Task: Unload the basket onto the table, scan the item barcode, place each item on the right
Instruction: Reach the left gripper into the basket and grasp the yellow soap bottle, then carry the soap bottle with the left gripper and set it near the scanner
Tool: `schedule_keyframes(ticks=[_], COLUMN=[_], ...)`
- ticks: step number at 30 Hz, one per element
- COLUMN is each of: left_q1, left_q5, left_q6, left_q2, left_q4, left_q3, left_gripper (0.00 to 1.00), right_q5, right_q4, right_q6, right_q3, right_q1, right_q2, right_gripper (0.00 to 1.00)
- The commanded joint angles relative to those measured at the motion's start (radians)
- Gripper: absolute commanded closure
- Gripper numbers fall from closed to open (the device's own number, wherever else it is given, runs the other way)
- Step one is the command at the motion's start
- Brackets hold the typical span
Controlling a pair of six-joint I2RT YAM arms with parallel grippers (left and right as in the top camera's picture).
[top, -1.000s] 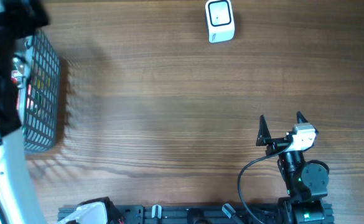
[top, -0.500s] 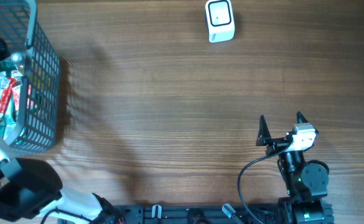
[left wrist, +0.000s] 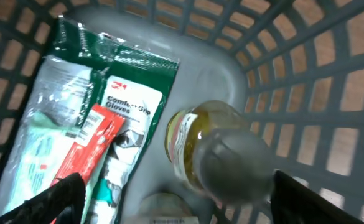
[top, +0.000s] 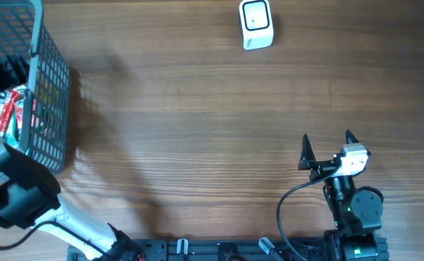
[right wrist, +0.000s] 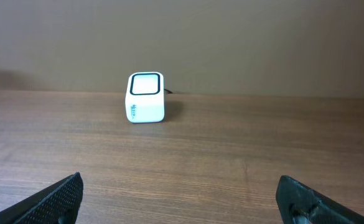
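The left pincer (left wrist: 180,198) hangs inside a grey plastic lattice basket (left wrist: 306,74) with its two dark fingers spread wide and nothing pinched between them. A glass jar of yellow-green contents with a pale label band and a grey lid (left wrist: 197,140) stands upright just past the fingertips, toward 12 o'clock in the wrist view; its lid end is near the 3 o'clock finger, though whether they touch cannot be told. At 10 o'clock from the jar lies a green and white plastic packet printed "Comfort Grip Gloves" (left wrist: 129,93), with a narrow red packet (left wrist: 94,143) overlapping its lower part and a clear plastic wrapper (left wrist: 35,146) farther toward 9 o'clock. A pale round object (left wrist: 160,205) shows at the 6 o'clock edge, too cropped to identify. From overhead the basket stands at the 9 o'clock edge of the brown wood-grain worktop (top: 197,130). The right pincer (top: 327,140) is well apart, at about 4 o'clock on the worktop, fingers also spread and empty, pointing toward 12 o'clock. The white box-shaped barcode scanner with a pale, dark-framed window (top: 256,24) stands at the 12 o'clock edge, facing the right wrist camera.
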Motion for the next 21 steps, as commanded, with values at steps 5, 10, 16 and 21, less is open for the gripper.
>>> schedule_keyframes(ticks=[5, 10, 16, 21], left_q1=[-0.005, -0.009, -0.011, -0.011], left_q5=[0.064, 0.064, 0.064, 0.064], left_q6=[0.062, 0.061, 0.061, -0.003], left_q2=[0.074, 0.105, 0.106, -0.048], left_q4=[0.023, 0.029, 0.053, 0.169], left_q3=[-0.006, -0.006, -0.004, -0.002], left_gripper=[0.34, 0.45, 0.82, 0.85], right_q5=[0.012, 0.012, 0.012, 0.012], right_q4=[0.006, 0.006, 0.006, 0.006], right_q6=[-0.011, -0.011, -0.012, -0.012], right_q3=[-0.001, -0.001, -0.001, -0.001], right_q1=[0.005, 0.005, 0.005, 0.005], right_q2=[-0.004, -0.004, -0.004, -0.004], right_gripper=[0.0, 0.0, 0.0, 0.0])
